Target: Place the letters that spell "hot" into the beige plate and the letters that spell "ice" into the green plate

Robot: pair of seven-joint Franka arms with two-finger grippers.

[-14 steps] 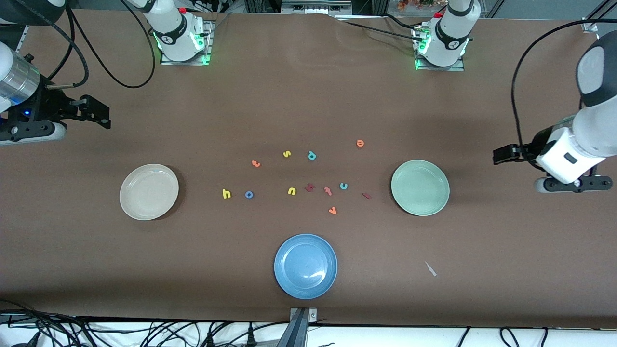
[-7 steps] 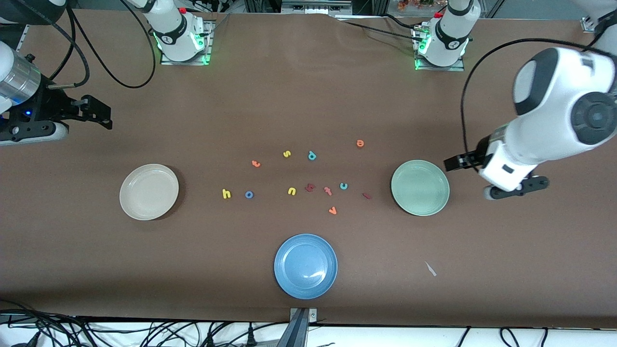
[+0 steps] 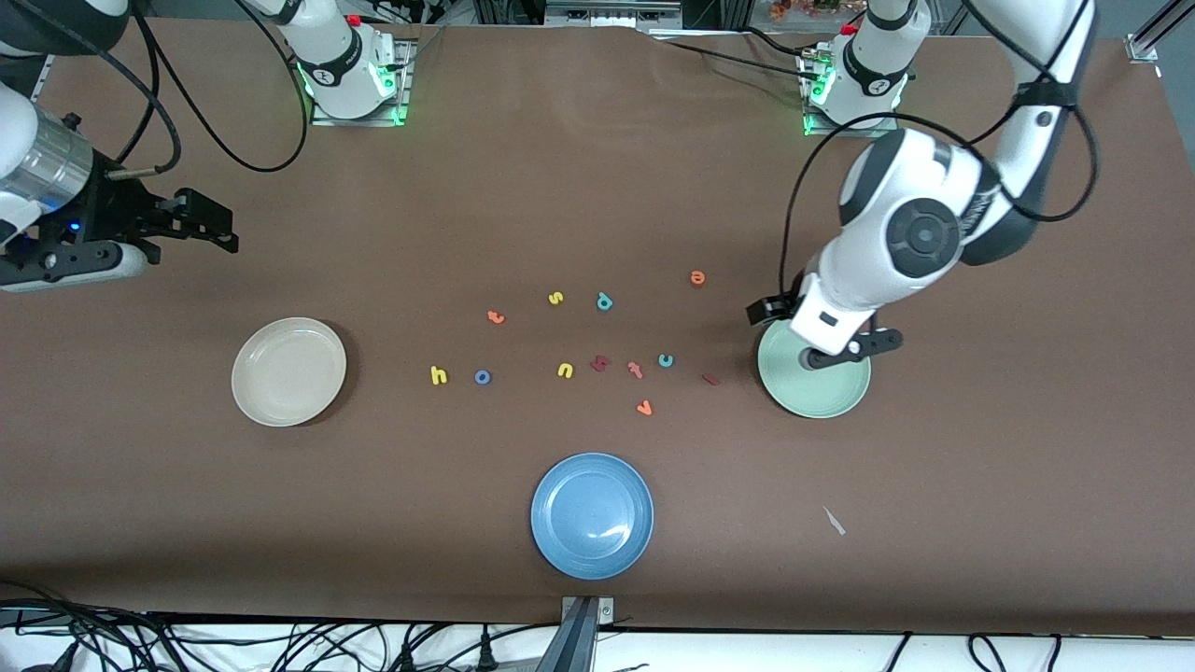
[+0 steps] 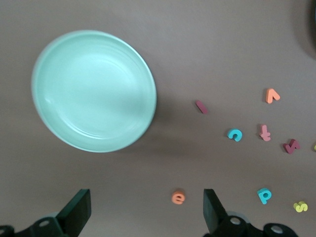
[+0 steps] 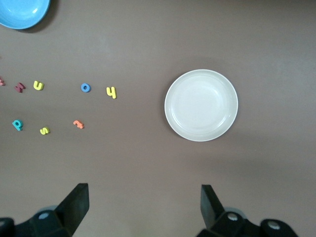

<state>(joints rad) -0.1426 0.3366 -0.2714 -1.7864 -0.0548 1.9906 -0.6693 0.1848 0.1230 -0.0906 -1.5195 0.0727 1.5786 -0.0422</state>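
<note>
White arms (image 3: 896, 233) with black joint caps and black cables; green lights glow at the bases (image 3: 355, 84). Black fingers (image 4: 76, 212); right wrist has a silver band (image 3: 42, 159).

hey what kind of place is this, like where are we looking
Most likely a robotics lab workbench: two arms bolted to a brown-covered table, loose cables along its edge, and foam letters with plates such as the green plate laid out for sorting.

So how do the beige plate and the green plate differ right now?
The beige plate is cream-coloured and lies toward the right arm's end of the table; the green plate is pale mint and lies toward the left arm's end. The left gripper is over the green plate's rim; nothing is over the beige plate. Both are round, shallow and without letters.
</note>
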